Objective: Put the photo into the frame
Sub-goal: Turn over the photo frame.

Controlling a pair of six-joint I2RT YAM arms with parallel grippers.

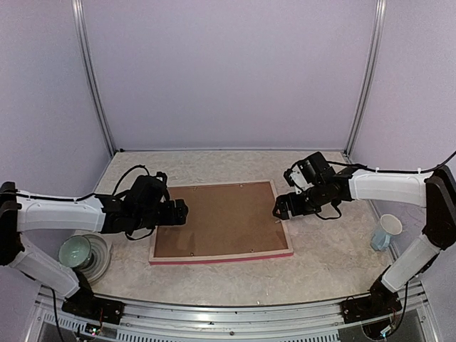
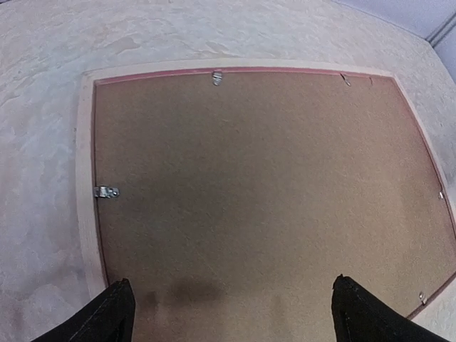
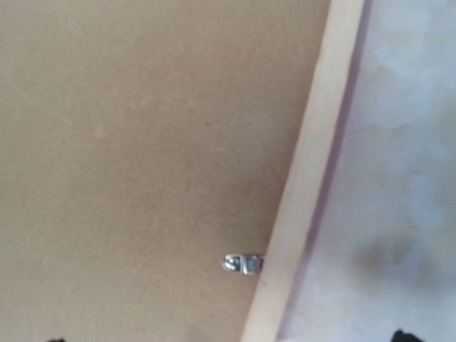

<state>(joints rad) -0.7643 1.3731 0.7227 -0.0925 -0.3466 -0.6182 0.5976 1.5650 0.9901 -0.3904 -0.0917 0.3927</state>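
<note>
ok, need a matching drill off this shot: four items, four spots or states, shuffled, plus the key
1. frame
2. backing board
3. green bowl
4. cup

A. stands far right
B. brown, lies inside the frame
C. sits on a plate, far left
D. lies back side up, centre, pink near edge

Pairs: 1-D, 2-B, 3-C, 4-A

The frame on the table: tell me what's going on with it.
The frame lies face down on the table, with the brown backing board seated in it and small metal clips along its edges. The left gripper hovers over its left end and the right gripper over its right end, both open and empty. The photo is not visible.
</note>
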